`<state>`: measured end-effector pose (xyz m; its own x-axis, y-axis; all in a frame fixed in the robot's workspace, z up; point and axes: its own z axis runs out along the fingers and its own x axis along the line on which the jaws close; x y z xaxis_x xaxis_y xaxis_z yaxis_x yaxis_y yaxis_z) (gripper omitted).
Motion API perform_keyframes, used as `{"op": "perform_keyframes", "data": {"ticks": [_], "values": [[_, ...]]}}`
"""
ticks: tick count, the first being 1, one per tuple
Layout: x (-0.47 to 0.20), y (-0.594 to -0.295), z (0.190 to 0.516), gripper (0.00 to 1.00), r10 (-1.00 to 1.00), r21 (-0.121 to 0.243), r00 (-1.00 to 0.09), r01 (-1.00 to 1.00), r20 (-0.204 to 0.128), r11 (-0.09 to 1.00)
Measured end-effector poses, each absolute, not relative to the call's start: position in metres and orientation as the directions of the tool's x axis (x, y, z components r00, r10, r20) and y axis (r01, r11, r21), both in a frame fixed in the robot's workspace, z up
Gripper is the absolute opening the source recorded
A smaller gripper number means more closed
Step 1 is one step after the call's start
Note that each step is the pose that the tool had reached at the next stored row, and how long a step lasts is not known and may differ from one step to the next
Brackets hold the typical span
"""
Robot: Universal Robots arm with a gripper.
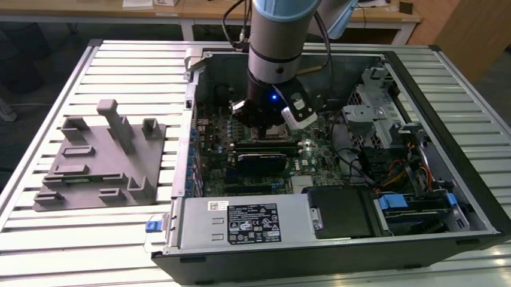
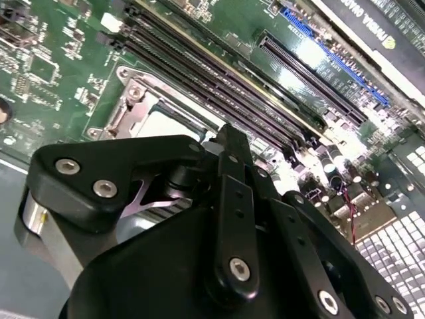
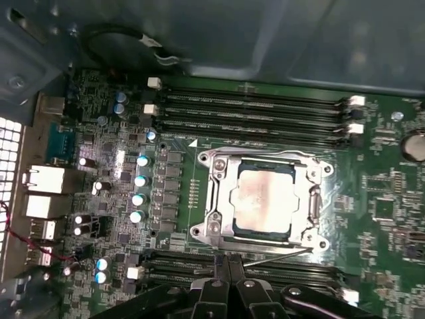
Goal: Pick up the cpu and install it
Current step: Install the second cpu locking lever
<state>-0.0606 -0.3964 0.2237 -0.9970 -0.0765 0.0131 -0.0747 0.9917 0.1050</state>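
grey tray [image 1: 100, 170] sits on the slatted table's left side | open computer case [image 1: 447, 197] beside it, to the exterior view's right | gripper [image 3: 228, 264] inside, fingers pressed together, holding nothing | cpu [image 3: 263, 201] lies seated in the motherboard socket [image 3: 216, 199], just beyond the fingertips

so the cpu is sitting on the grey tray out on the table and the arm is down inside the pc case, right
Not quite. The cpu is sitting in the motherboard socket, as the first wrist view shows, not on the grey tray. The arm is indeed down inside the pc case, with the gripper beside the socket.
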Motion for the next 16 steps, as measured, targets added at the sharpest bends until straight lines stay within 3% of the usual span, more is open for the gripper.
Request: {"op": "perform_keyframes", "data": {"ticks": [9,16], "values": [[-0.063,-0.396,0.208,0.11,-0.077,0.108,-0.997,-0.075,0.013,0.991],[-0.065,-0.404,0.206,0.11,-0.077,0.131,-0.997,-0.075,0.011,0.989]]}}
